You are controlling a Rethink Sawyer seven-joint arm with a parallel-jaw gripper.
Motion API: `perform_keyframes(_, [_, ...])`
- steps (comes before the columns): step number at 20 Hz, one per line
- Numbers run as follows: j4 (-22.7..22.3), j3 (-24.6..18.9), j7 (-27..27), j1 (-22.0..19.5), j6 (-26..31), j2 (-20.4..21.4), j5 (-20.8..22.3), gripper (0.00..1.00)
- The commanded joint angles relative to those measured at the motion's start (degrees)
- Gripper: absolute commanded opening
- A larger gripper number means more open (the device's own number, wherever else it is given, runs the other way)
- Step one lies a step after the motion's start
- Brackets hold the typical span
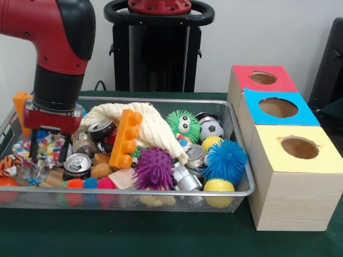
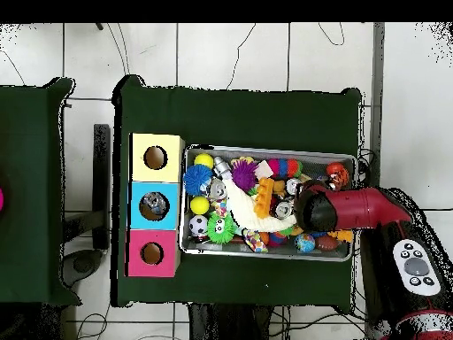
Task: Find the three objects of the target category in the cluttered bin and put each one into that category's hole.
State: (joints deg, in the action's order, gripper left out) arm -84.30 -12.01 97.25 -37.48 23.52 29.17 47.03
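The red and black arm comes down over the left end of the silver wire-mesh bin (image 1: 236,160) in the front view, and its gripper (image 1: 48,144) hangs with two thin dark fingers (image 1: 34,145) spread apart, the jaws released and holding nothing. Their tips reach down among the patterned cloth scraps (image 1: 45,143) at that end of the bin.

The target category is not marked, so which things belong to the task cannot be told. Three dented metal drink cans show in the clutter. One silver can (image 1: 76,166) stands upright, its top with pull-tab facing up, just beside the jaws on their right. A second dark can (image 1: 101,130) lies tilted, its top turned toward the camera, a little farther right and behind. A third silver can (image 1: 194,155) lies tilted near the bin's right end, well apart from the jaws.

An orange plastic toy block with round studs (image 1: 126,139) leans across a cream knitted cloth (image 1: 155,131), its long axis running nearly upright. Near it sit a purple spiky ball (image 1: 154,168), a blue spiky ball (image 1: 225,160) and a small soccer ball (image 1: 211,128).

Beside the bin on the green surface (image 1: 161,235) stand three wooden boxes, each with a round hole: yellow-topped (image 1: 327,155), blue-topped (image 1: 303,115) and red-topped (image 1: 284,80). In the overhead view the blue-topped box's hole (image 2: 154,206) shows something inside.
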Motion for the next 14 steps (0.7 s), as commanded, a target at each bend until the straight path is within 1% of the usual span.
perform_keyframes(1, [5.90, 4.53, -3.71, 1.93, 6.85, -3.22, 5.38, 1.00])
perform_keyframes(3, [6.83, 6.12, -2.47, 2.93, 7.65, -4.08, 5.75, 1.00])
perform_keyframes(6, [7.01, 5.86, -2.11, 2.32, 8.13, -5.94, 3.77, 1.00])
perform_keyframes(9, [8.63, 6.29, -2.17, 3.00, 9.78, -7.85, 2.91, 1.00])
perform_keyframes(12, [10.00, 6.65, -1.64, 3.23, 9.15, -9.48, 2.99, 1.00])
perform_keyframes(14, [9.70, 6.94, -1.42, 3.29, 8.65, -9.87, 2.88, 1.00])
